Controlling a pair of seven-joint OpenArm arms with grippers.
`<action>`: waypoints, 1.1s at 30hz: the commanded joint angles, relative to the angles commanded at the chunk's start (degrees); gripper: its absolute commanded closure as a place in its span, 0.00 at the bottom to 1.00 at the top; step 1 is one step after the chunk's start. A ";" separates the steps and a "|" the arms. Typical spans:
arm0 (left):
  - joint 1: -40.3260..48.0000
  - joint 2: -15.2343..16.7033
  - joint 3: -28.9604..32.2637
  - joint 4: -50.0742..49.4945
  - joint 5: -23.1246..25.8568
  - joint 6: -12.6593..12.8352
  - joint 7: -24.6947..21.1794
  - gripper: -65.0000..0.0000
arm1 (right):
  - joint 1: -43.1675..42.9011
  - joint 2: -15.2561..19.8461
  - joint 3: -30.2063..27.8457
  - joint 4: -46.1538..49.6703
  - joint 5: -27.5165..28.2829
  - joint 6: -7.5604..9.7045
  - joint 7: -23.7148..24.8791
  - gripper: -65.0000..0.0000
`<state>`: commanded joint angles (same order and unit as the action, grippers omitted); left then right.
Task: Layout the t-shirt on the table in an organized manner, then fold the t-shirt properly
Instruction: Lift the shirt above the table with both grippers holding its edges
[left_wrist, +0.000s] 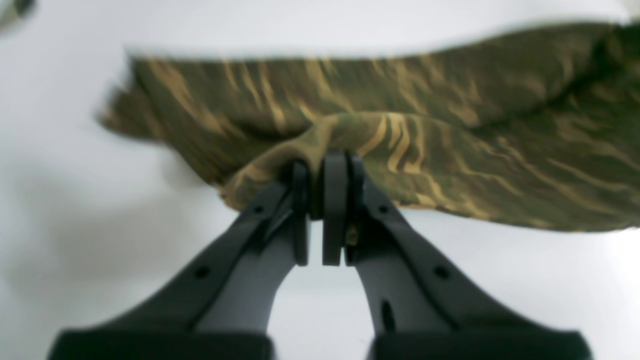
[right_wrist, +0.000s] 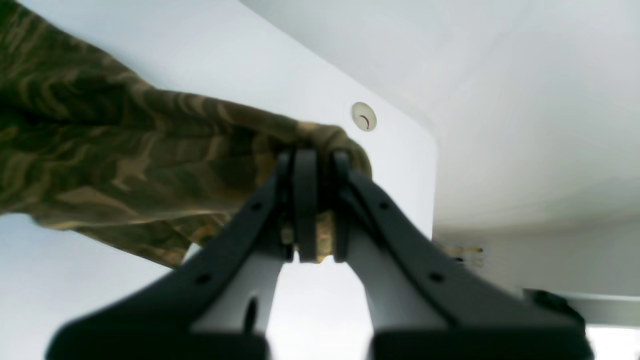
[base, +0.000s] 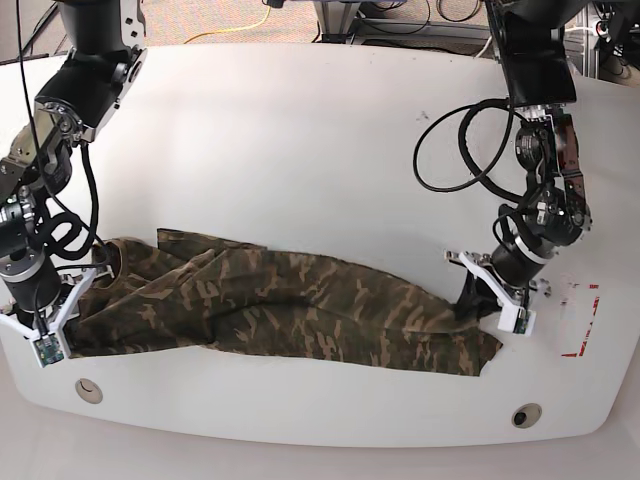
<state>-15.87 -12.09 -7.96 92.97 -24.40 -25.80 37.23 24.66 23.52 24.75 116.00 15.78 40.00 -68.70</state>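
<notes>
Both wrist views are blurred; cloth detail is hard to make out. The t-shirt (base: 290, 305) is stretched in a long bunched band across the near part of the white bench (base: 300, 130). One end is pinched by the left gripper (left_wrist: 322, 200), the other by the right gripper (right_wrist: 312, 200). A grommet hole (right_wrist: 363, 116) is seen just beyond the right gripper. Red tape marks (base: 583, 320) lie beside the right arm.

Floor: carpet (base: 215, 18) beyond the tabletop's far edge.
Cables: yellow cable (base: 235, 30) and dark cables (base: 420, 12) lying there.
Light: even, soft.
</notes>
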 joint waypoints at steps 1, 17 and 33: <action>-1.32 -0.26 0.00 0.79 0.00 0.00 0.00 1.00 | 0.53 0.00 0.00 -0.09 0.00 0.00 0.00 1.00; -24.88 -1.67 0.00 4.66 0.44 0.00 3.08 1.00 | 13.01 1.58 -1.58 -2.90 -0.35 0.00 0.00 0.99; -43.52 -1.67 -0.09 4.40 3.96 0.00 7.56 1.00 | 27.52 5.71 -5.45 -15.12 -0.26 0.00 0.18 0.99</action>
<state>-59.38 -13.76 -8.04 97.36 -20.44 -25.80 44.79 52.18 29.23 19.30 100.88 15.52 40.00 -68.53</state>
